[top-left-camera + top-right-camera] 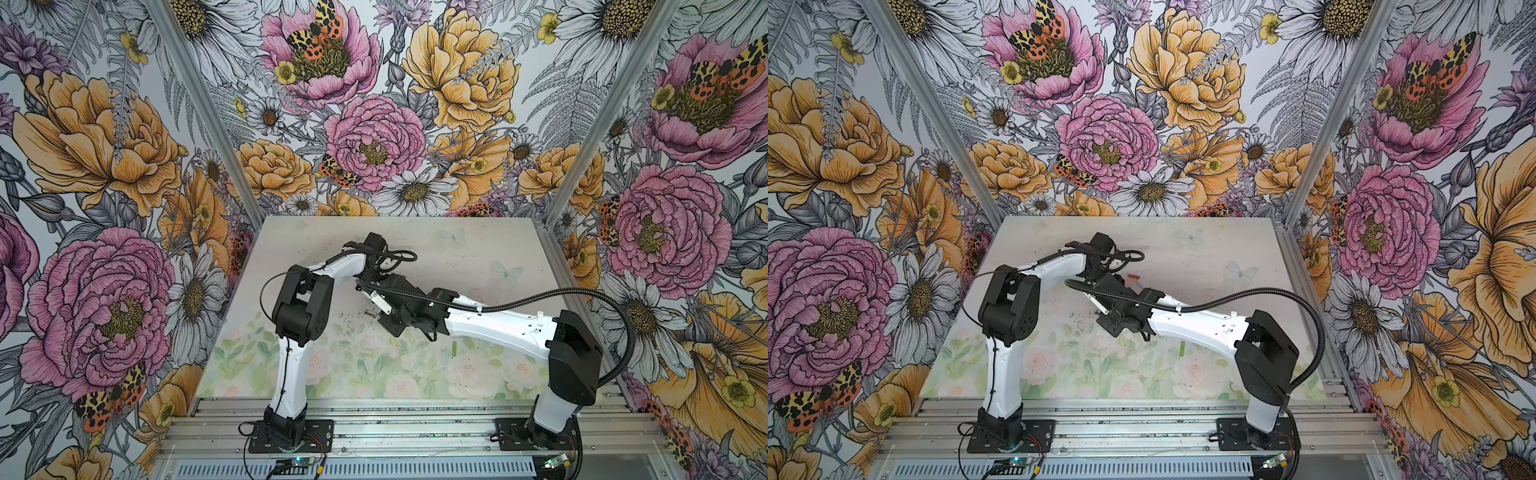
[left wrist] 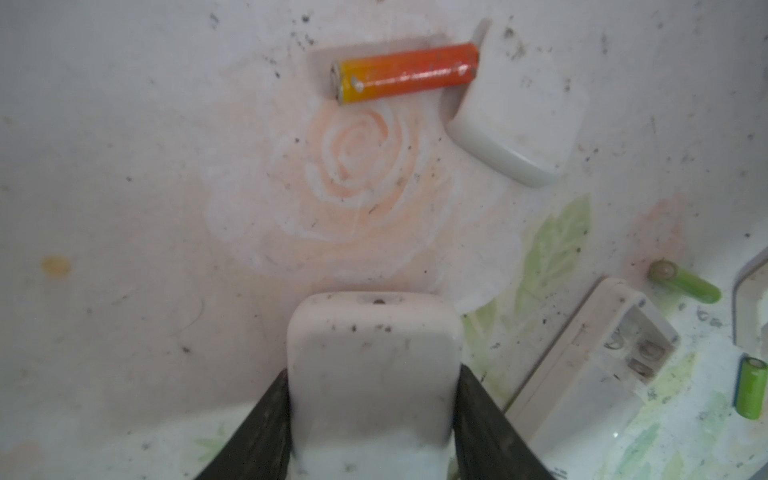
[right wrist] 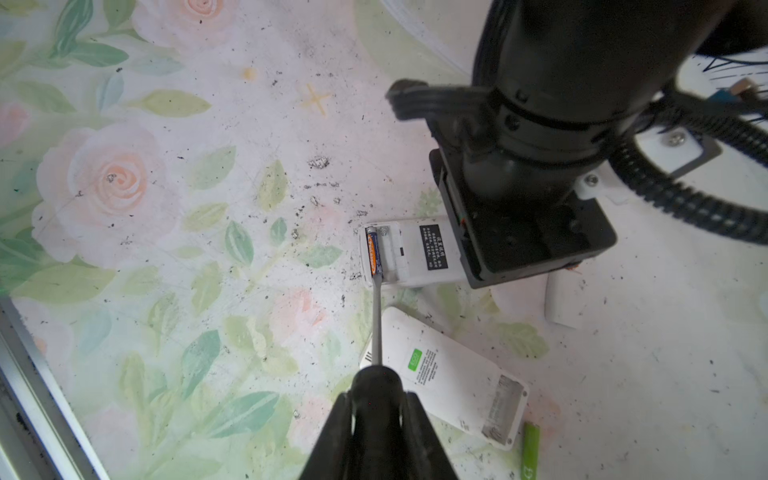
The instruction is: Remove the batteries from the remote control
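My left gripper (image 2: 374,372) is shut on a white remote control (image 2: 374,340) and holds its body across the width. In the right wrist view this remote (image 3: 409,253) has its compartment open, with one dark, orange-banded battery (image 3: 374,253) in it. My right gripper (image 3: 376,397) is shut on a screwdriver's black handle (image 3: 376,386). The screwdriver's shaft (image 3: 377,320) reaches the battery's near end. Loose batteries lie on the table: an orange one (image 2: 405,72) and two green ones (image 2: 685,284) (image 2: 753,388). In both top views the arms hide the grippers.
A second white remote (image 3: 449,374) lies beside the held one, its compartment (image 2: 640,353) empty. A white battery cover (image 2: 515,108) touches the orange battery. A green battery (image 1: 455,348) lies under the right arm. The left arm's wrist (image 3: 528,166) stands close above the held remote.
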Robot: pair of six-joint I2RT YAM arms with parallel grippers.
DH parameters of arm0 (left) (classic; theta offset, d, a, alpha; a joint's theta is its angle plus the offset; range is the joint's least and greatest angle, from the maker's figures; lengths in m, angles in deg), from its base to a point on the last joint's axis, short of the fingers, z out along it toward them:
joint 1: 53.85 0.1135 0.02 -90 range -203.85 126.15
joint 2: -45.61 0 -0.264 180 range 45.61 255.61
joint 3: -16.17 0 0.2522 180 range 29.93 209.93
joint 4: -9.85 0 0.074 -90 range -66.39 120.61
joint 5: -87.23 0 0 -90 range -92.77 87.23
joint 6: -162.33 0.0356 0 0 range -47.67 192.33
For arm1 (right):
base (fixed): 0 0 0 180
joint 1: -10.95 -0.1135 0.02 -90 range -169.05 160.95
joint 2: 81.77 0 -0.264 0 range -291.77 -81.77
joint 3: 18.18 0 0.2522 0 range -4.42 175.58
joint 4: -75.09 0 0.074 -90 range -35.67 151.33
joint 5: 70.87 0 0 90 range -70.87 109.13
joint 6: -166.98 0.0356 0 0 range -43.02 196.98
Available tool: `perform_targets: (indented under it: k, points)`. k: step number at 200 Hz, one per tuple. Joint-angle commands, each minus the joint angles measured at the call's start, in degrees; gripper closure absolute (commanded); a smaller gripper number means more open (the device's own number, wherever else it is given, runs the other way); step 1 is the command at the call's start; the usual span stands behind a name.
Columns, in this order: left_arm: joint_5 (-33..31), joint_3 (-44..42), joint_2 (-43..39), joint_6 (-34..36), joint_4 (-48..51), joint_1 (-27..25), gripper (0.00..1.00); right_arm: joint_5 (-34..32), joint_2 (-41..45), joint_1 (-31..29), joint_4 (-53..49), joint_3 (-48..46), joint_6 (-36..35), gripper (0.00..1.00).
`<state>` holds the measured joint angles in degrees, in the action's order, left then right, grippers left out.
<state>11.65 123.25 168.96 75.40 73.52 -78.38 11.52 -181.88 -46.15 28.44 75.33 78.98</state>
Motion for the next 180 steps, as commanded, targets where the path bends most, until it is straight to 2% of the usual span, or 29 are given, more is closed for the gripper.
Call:
perform_targets:
  k: [1,68,180]
  points:
    - [0.1,-1.9,1.2,-0.4,1.8,-1.1,0.71,1.0,-0.3,0.0,1.5,2.0,-2.0,1.0]
    - [0.2,-1.8,1.3,-0.2,1.8,-1.6,0.71,2.3,-1.0,0.2,-1.0,2.9,-3.7,1.0]
    - [0.5,-1.7,1.3,-0.1,1.8,-2.2,0.71,-0.5,-1.0,0.8,-3.4,2.6,-6.4,1.0]
